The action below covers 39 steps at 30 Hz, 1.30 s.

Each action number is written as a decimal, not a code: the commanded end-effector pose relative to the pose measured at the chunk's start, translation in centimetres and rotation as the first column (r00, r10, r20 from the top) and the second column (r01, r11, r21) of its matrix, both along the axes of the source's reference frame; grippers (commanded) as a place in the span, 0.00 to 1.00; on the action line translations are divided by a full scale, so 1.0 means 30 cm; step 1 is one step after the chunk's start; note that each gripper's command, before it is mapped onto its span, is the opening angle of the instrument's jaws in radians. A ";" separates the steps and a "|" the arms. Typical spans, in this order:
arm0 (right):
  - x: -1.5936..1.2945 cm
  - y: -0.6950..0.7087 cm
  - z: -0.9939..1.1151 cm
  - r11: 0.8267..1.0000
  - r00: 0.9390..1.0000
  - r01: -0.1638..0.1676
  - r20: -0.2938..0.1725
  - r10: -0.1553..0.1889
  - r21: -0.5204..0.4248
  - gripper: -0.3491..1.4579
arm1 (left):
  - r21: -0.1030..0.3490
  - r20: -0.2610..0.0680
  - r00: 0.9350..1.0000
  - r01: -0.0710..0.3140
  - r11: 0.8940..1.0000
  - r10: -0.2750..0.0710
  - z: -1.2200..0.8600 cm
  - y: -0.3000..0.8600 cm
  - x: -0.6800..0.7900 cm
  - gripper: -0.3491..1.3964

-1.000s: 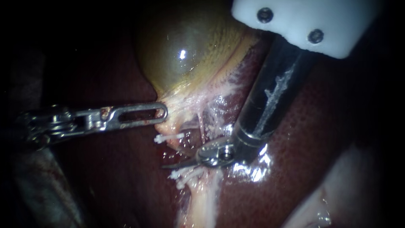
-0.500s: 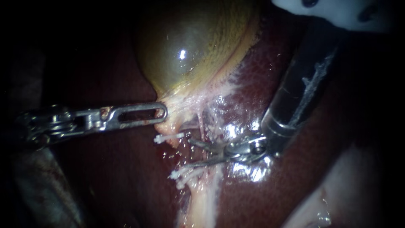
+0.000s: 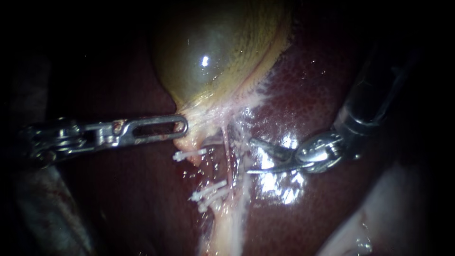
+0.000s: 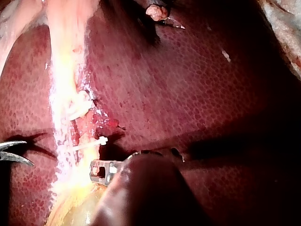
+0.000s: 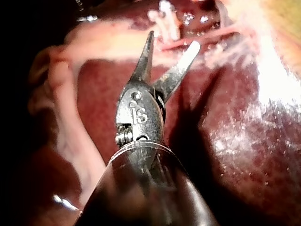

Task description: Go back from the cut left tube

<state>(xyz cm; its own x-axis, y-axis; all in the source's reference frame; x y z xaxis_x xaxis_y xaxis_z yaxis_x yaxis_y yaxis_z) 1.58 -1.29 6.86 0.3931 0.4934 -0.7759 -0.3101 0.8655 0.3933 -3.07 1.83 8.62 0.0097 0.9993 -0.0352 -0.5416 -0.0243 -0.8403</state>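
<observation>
Dim endoscope view w/ dark edges, glare on wet liver point(image 3: 279, 182) & gallbladder point(image 3: 205, 60); wrist views brighter

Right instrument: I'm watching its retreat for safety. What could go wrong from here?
The right instrument has open jaws that point at the thin pink tube close ahead; a forward drift might nick it. Its lower jaw lies near the wet liver and could scrape it if it dips. The left instrument is shut on the gallbladder; a tug there might strain the white clips.
</observation>
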 end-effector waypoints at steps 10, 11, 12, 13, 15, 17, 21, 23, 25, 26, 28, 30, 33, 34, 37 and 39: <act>-0.0079 0.0027 0.0016 0.996 0.999 0.002 0.038 0.001 -0.084 0.96 | -0.005 -0.001 1.000 0.002 1.000 -0.002 0.0027 -0.0005 -0.0013 0.00; -0.0085 0.0029 0.0018 0.996 0.999 0.002 0.042 0.001 -0.089 0.96 | -0.005 -0.001 1.000 0.002 1.000 -0.002 0.0031 -0.0005 -0.0014 0.00; -0.0091 0.0031 0.0019 0.996 0.999 0.004 0.045 0.001 -0.094 0.96 | -0.006 -0.001 1.000 0.002 1.000 -0.002 0.0036 -0.0006 -0.0015 0.00; -0.0097 0.0034 0.0020 0.995 0.999 0.008 0.049 -0.003 -0.104 0.96 | -0.007 -0.001 1.000 0.002 1.000 -0.002 0.0041 -0.0007 -0.0017 0.00; -0.0105 0.0036 0.0022 0.995 0.999 0.007 0.050 -0.002 -0.104 0.96 | -0.008 -0.002 1.000 0.003 1.000 -0.003 0.0050 -0.0007 -0.0024 0.00; -0.0108 0.0037 0.0022 0.994 0.999 0.008 0.054 -0.002 -0.110 0.96 | -0.010 -0.003 1.000 0.005 1.000 -0.005 0.0059 -0.0011 -0.0035 0.00; -0.0107 0.0038 0.0023 0.994 0.998 0.007 0.055 -0.001 -0.110 0.96 | -0.014 -0.008 1.000 0.012 1.000 -0.012 0.0078 -0.0015 -0.0072 0.00; -0.0107 0.0038 0.0023 0.993 0.998 0.010 0.056 -0.004 -0.115 0.96 | -0.014 -0.008 1.000 0.013 1.000 -0.013 0.0086 -0.0015 -0.0092 0.00; -0.0107 0.0038 0.0023 0.993 0.998 0.010 0.057 -0.003 -0.115 0.96 | -0.014 -0.008 1.000 0.014 1.000 -0.014 0.0093 -0.0013 -0.0115 0.00; -0.0107 0.0038 0.0023 0.993 0.998 0.010 0.057 -0.003 -0.115 0.96 | -0.013 -0.007 1.000 0.014 1.000 -0.014 0.0095 -0.0013 -0.0126 0.00; -0.0107 0.0038 0.0023 0.993 0.998 0.009 0.057 -0.003 -0.115 0.96 | -0.011 -0.005 1.000 0.014 1.000 -0.014 0.0097 -0.0013 -0.0149 0.00; -0.0107 0.0038 0.0023 0.993 0.998 0.009 0.058 -0.002 -0.115 0.96 | -0.011 -0.005 1.000 0.016 1.000 -0.016 0.0099 -0.0012 -0.0172 0.00; -0.0107 0.0038 0.0024 0.993 0.998 0.009 0.058 -0.002 -0.115 0.96 | -0.010 -0.005 1.000 0.017 1.000 -0.018 0.0100 -0.0010 -0.0197 0.00; -0.0106 0.0038 0.0025 0.993 0.998 0.008 0.058 -0.002 -0.115 0.96 | -0.009 -0.004 1.000 0.017 1.000 -0.017 0.0101 -0.0010 -0.0205 0.00; -0.0106 0.0038 0.0026 0.993 0.998 0.008 0.059 -0.001 -0.115 0.97 | -0.009 -0.006 1.000 0.020 1.000 -0.020 0.0103 -0.0010 -0.0223 0.00; -0.0105 0.0038 0.0028 0.993 0.998 0.008 0.059 -0.001 -0.115 0.97 | -0.010 -0.004 1.000 0.023 1.000 -0.023 0.0105 -0.0007 -0.0234 0.00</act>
<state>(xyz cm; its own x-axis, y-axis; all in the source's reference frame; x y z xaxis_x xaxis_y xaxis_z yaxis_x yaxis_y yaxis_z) 1.27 -1.17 6.94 0.4411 0.3995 -0.8036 -0.3254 0.9057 0.2717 -3.79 1.82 8.94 0.0323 0.9985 -0.0447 -0.5457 -0.0198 -0.8378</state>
